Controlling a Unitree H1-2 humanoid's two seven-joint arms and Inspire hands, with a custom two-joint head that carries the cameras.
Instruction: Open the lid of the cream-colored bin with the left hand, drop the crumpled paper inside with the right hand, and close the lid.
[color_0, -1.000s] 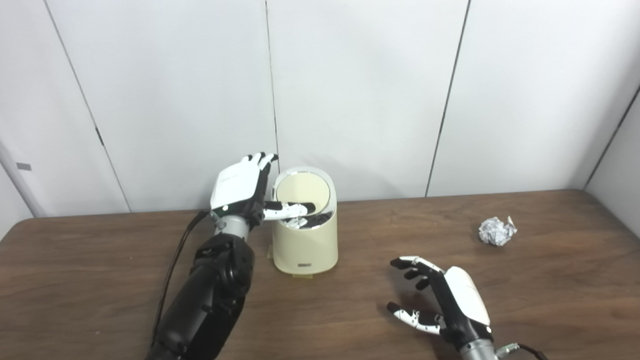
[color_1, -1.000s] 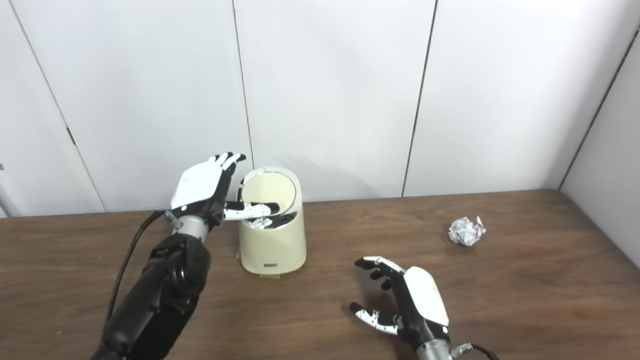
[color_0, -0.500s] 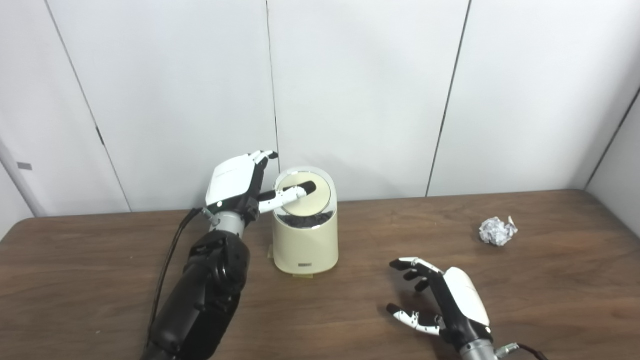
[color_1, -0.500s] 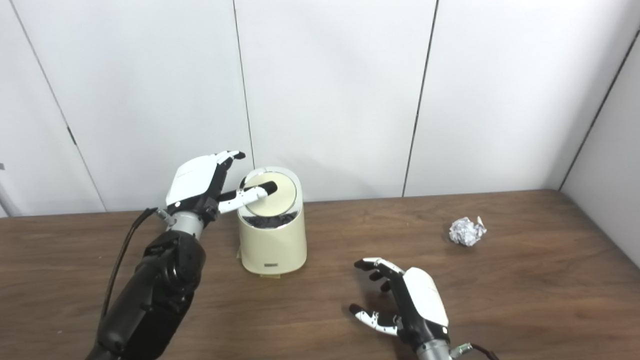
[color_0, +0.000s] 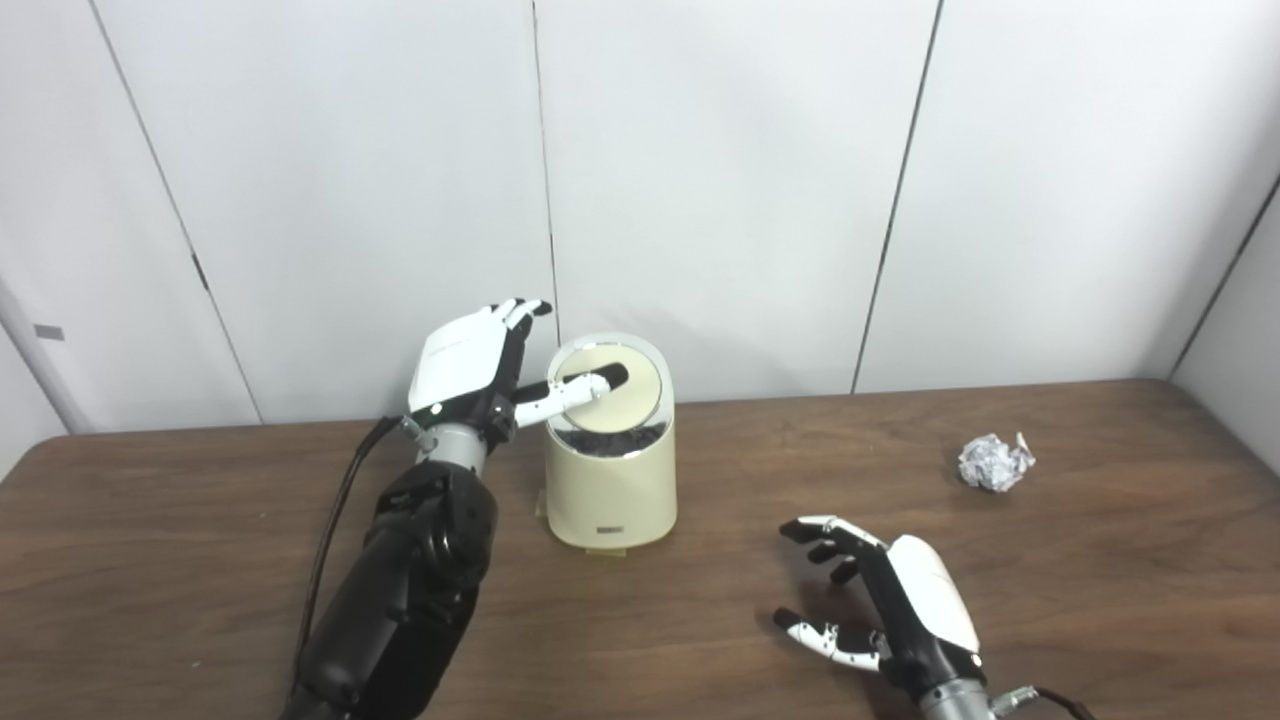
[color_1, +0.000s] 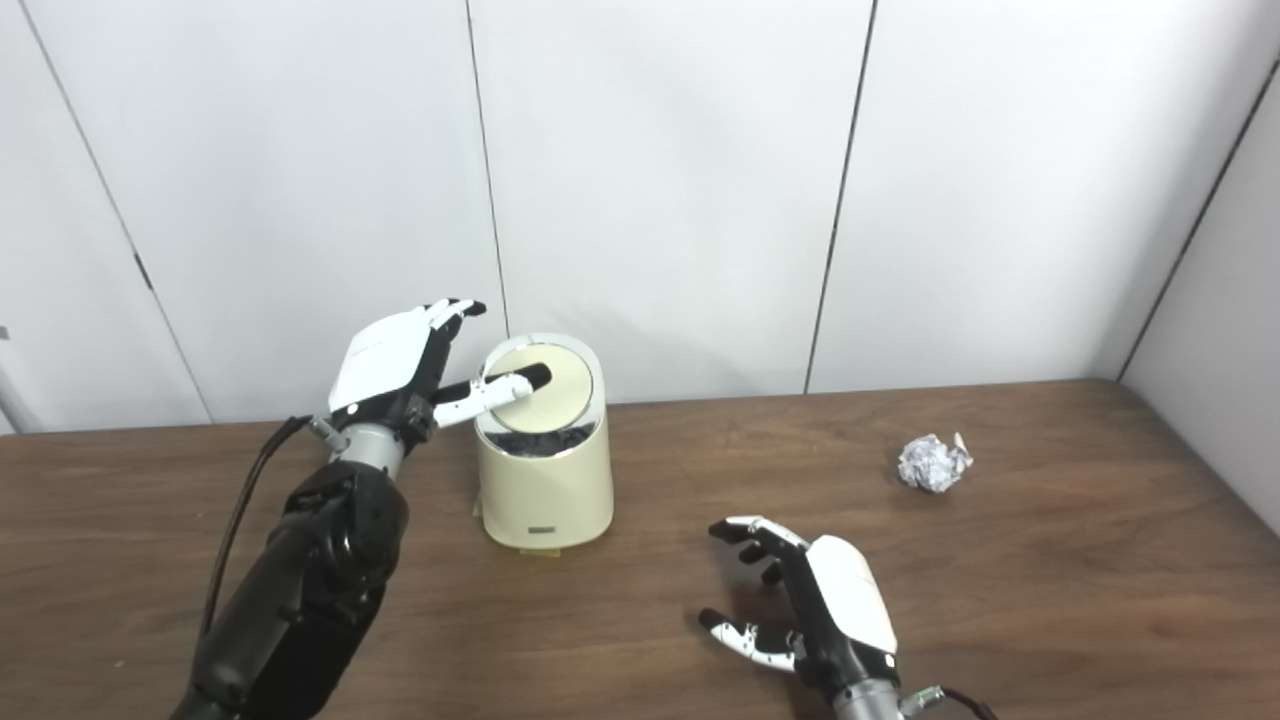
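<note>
Left robot hand at the bin's closed lid, paper ball lying far right on the surface.

The left robot hand (color_0: 470, 360) is raised beside the cream-colored bin (color_0: 610, 470), fingers spread and holding nothing, its thumb reaching across the round lid (color_0: 625, 385). The lid lies shut in its ring, and a dark, shiny band of the rim shows in front of it. The bin stands upright on the brown wooden surface (color_0: 200, 560), near the white wall panels (color_0: 720, 180). The right robot hand (color_0: 890, 600) rests low near the front edge, well apart from the bin, fingers apart and curled, empty. The crumpled paper (color_0: 993, 463) lies alone on the surface, farther right and back, touching neither hand.
</note>
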